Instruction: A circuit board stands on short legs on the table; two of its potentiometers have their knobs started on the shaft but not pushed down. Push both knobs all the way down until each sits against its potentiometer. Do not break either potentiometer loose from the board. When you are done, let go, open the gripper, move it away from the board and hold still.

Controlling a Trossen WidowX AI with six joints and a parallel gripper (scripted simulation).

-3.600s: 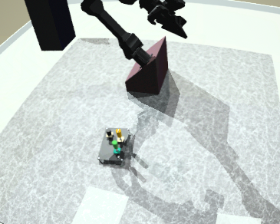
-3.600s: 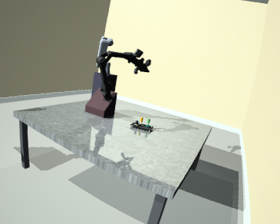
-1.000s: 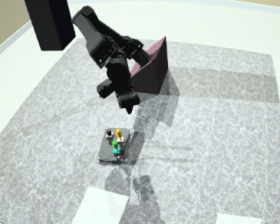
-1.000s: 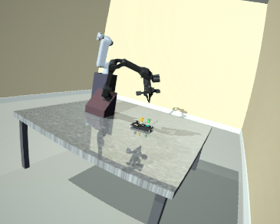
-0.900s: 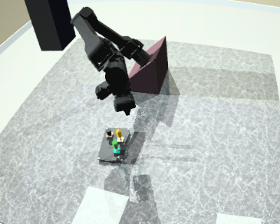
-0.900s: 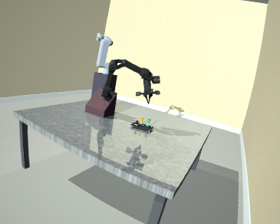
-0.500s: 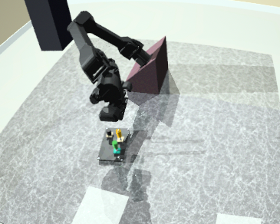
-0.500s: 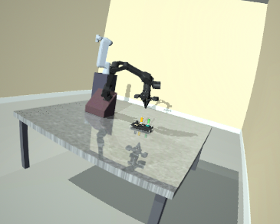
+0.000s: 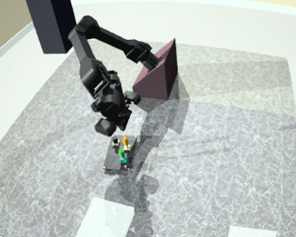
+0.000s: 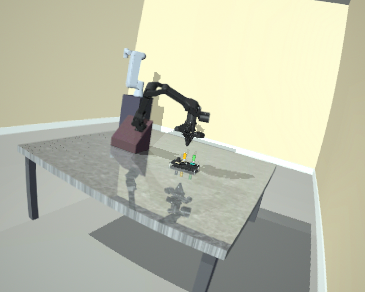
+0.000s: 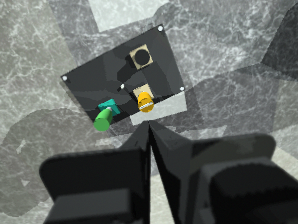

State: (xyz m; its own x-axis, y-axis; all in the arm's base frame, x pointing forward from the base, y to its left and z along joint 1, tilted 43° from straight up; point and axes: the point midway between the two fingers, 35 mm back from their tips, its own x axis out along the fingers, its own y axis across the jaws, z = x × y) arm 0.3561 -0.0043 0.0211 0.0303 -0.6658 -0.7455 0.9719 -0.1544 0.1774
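Note:
The black circuit board [image 9: 113, 161] [image 10: 180, 165] [image 11: 160, 55] stands on the marbled table. A yellow knob [image 9: 125, 141] [image 10: 185, 156] [image 11: 145, 102] and a green knob [image 9: 121, 154] [image 10: 194, 159] [image 11: 103, 121] stick up on their shafts. The green knob stands over a teal potentiometer body [image 11: 107, 106]. My gripper [image 9: 106, 127] [image 10: 187, 141] [image 11: 148, 125] is shut and holds nothing. It points down and hangs some way above the board, closest to the yellow knob. In the wrist view its tips lie just below that knob.
A third potentiometer with a dark knob [image 11: 141, 57] [image 9: 115, 141] sits on the board's far corner. The arm's maroon wedge base [image 9: 156, 77] [image 10: 133, 136] and a dark pillar [image 9: 51, 24] stand behind. Pale patches [image 9: 105, 217] mark the table near its front edge.

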